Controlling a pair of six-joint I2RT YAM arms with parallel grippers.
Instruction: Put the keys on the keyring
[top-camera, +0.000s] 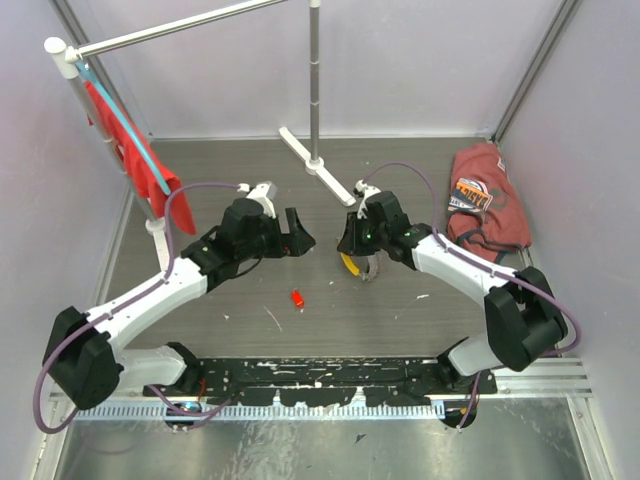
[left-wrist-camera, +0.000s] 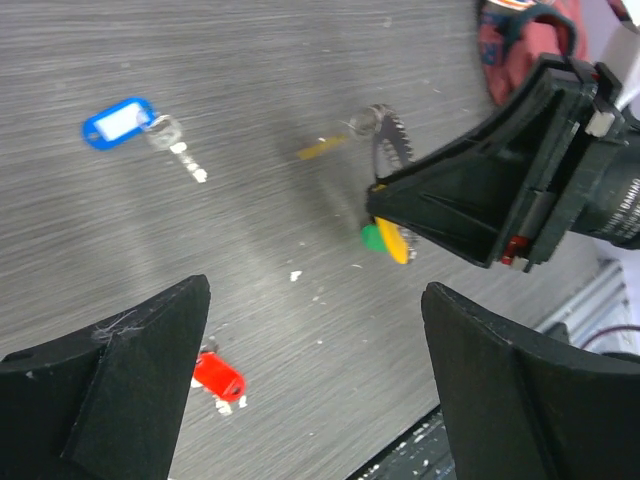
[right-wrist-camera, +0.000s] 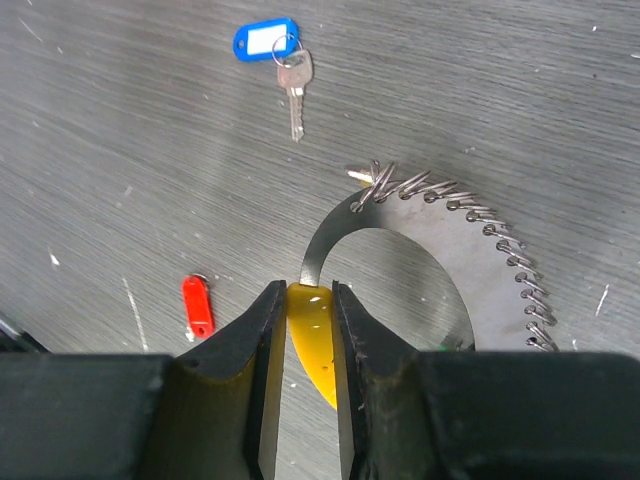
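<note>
The keyring (right-wrist-camera: 420, 212), a curved silvery band edged with small wire loops, is held by its yellow tag (right-wrist-camera: 310, 335); the tag is pinched between the fingers of the right hand (right-wrist-camera: 302, 300), which are pressed against it from both sides; a small green tag (left-wrist-camera: 371, 236) is seen just beside the yellow one. The blue key (right-wrist-camera: 268, 41) is laid flat on the desk (top-camera: 380, 310) beyond the band's looped end, apart from it; the red key (right-wrist-camera: 197, 305) is laid nearer, to one side of the right hand, untouched. The left hand (left-wrist-camera: 316, 290) is held above the desk facing the right one, its fingers spread wide with nothing between them; a red garment (top-camera: 485, 200) is bunched at the desk's far right corner.
</note>
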